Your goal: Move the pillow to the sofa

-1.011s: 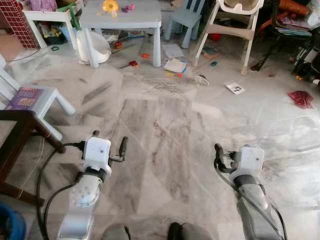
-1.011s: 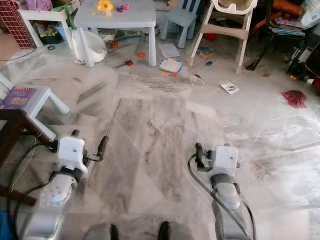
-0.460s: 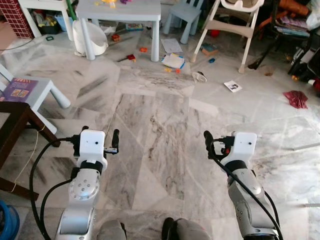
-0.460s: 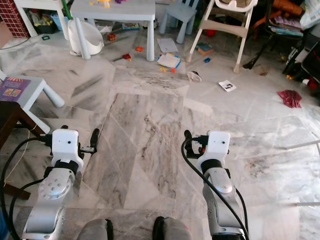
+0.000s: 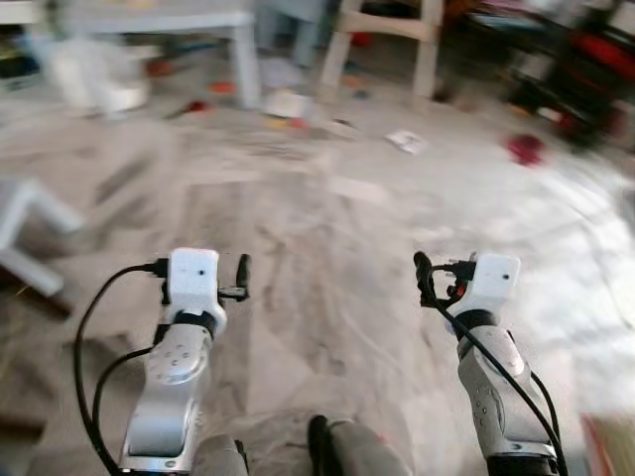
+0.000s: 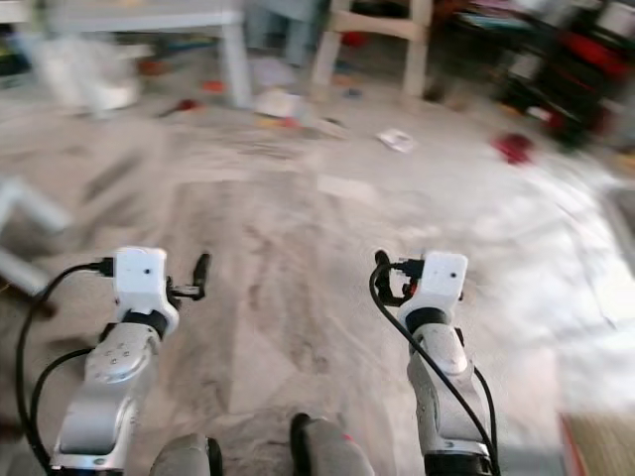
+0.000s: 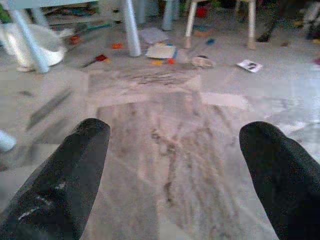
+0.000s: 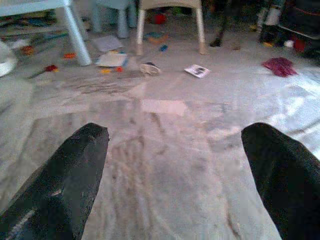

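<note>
No pillow or sofa can be made out in these blurred frames. Both silver arms are held forward over the grey marble floor [image 5: 327, 228]. My left gripper [image 5: 203, 268] is open, and its two black fingers [image 7: 82, 155] stand wide apart with only floor between them. My right gripper [image 5: 446, 270] is likewise open, its fingers [image 8: 82, 160] spread with nothing held.
Ahead stand a grey children's table [image 5: 243, 59] and the legs of a high chair [image 5: 382, 35]. Papers [image 5: 405, 142], small toys and a red cloth [image 5: 524, 149] lie scattered on the floor. A white stool [image 5: 30, 213] is at the left. A tan and red edge [image 5: 610, 441] shows at bottom right.
The whole picture has slid leftward and blurred, so the camera has turned to the right. Both arms stay held out in front with their fingers apart.
</note>
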